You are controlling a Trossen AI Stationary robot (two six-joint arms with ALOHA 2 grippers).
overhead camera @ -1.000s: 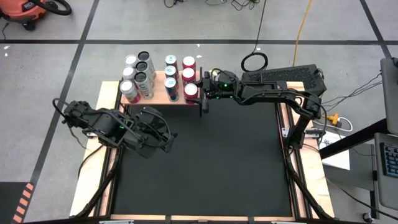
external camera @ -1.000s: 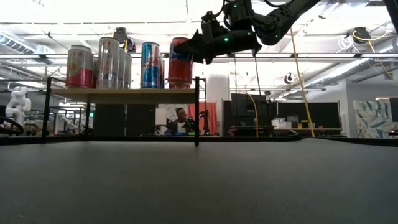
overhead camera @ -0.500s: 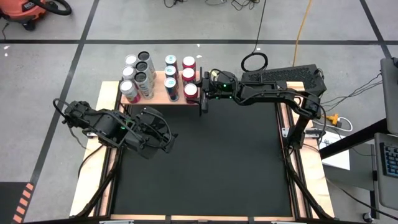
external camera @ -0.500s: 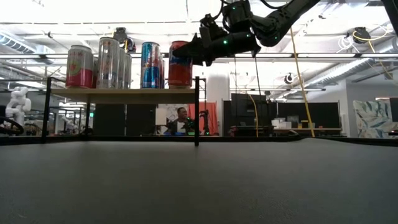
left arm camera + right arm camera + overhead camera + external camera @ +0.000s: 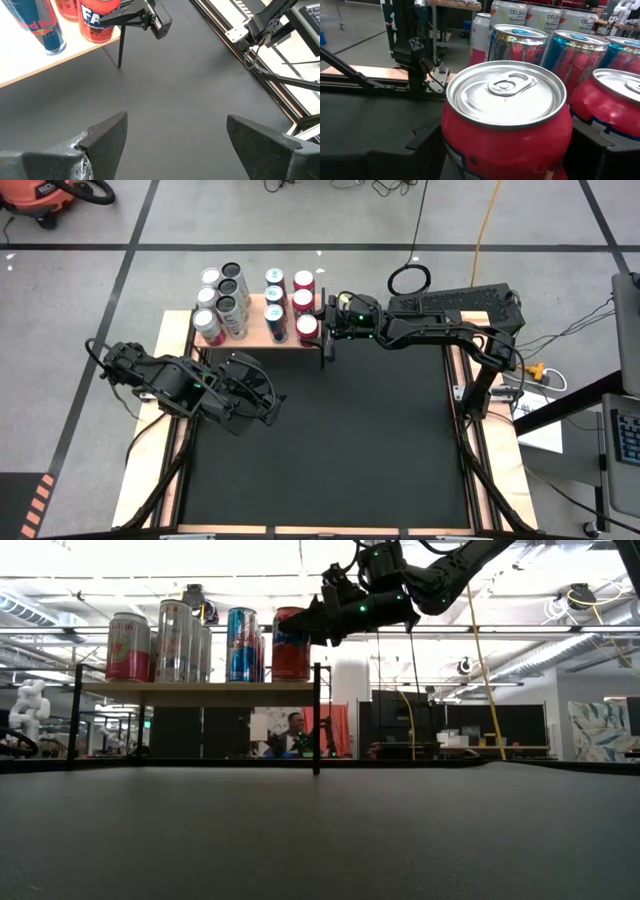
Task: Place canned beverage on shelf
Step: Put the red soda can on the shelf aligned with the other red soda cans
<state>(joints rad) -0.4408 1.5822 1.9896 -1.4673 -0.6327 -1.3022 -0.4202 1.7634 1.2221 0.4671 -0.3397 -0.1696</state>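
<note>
The red Fanta can (image 5: 307, 326) was seen standing at the shelf (image 5: 255, 337) corner nearest the right tool (image 5: 322, 327), whose fingers stood parted about it. A skewed withdrawal was judged likely to tip it off that edge. Left tool (image 5: 170, 135) waited open.

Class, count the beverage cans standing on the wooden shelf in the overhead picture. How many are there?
12 cans on the shelf: six silver ones at the left end, three blue in the middle, three red at the right end. Others could be hidden.
</note>
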